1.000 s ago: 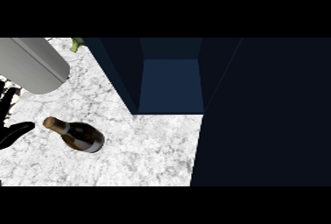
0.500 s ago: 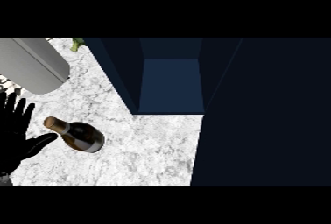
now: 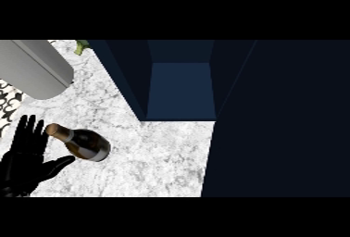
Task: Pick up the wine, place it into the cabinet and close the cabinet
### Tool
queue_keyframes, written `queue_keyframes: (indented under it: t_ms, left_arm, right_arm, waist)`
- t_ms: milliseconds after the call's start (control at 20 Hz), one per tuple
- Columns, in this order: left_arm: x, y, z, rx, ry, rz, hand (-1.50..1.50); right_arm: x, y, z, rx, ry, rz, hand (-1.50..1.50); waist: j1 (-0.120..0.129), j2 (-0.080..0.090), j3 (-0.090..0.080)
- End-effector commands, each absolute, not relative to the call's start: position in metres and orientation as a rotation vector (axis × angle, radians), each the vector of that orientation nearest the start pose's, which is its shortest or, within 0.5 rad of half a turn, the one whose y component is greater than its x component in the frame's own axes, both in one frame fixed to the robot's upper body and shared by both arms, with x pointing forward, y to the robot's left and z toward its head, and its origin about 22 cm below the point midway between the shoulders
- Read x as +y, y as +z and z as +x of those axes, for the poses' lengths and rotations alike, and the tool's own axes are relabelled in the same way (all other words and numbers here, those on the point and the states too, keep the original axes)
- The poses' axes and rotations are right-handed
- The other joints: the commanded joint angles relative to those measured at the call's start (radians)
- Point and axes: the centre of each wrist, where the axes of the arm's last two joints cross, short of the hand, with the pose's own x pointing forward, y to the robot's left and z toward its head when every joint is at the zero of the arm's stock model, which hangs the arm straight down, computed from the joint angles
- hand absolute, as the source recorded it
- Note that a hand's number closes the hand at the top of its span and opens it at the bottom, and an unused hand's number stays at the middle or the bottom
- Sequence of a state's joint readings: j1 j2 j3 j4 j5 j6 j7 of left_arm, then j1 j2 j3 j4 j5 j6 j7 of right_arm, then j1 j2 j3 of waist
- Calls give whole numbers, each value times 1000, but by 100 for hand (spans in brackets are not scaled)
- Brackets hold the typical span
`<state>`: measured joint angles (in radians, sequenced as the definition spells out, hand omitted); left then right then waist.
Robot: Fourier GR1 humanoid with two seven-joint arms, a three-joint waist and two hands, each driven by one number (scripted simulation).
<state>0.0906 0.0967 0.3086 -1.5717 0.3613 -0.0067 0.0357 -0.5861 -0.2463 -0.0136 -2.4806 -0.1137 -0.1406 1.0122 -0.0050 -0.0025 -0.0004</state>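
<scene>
The wine bottle (image 3: 83,145) is dark with a gold neck and a pale label, and it rests on the marbled white counter (image 3: 150,157) at the left. Its neck points up-left. My left hand (image 3: 24,164) shows at the lower left edge, open with straight fingers. Its fingertips are just left of the bottle's neck and its thumb reaches out below the neck, apart from the glass. The dark blue cabinet (image 3: 181,90) stands open at the top centre, its inside bare. My right hand shows nowhere.
A large grey rounded cylinder (image 3: 33,69) lies across the upper left corner. The cabinet's dark blue side (image 3: 280,120) fills the right half of the view. A small green thing (image 3: 82,45) peeks in at the top left.
My left hand has come further into view from the left edge and moved right and down, close to the bottle's neck. The bottle and the cabinet have stayed put.
</scene>
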Motion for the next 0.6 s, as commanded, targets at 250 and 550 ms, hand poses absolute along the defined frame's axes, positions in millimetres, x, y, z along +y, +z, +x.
queue_keyframes:
  t_ms: [250,550]
  left_arm:
    - [328,-45,189,-1463,479,42,-150]
    - [333,-81,197,-1456,482,45,-150]
  right_arm:
    - [-199,282,136,-2008,277,212,-150]
    - [-203,278,123,-2007,288,207,-150]
  waist:
    - [6,0,0]
    - [-1,0,0]
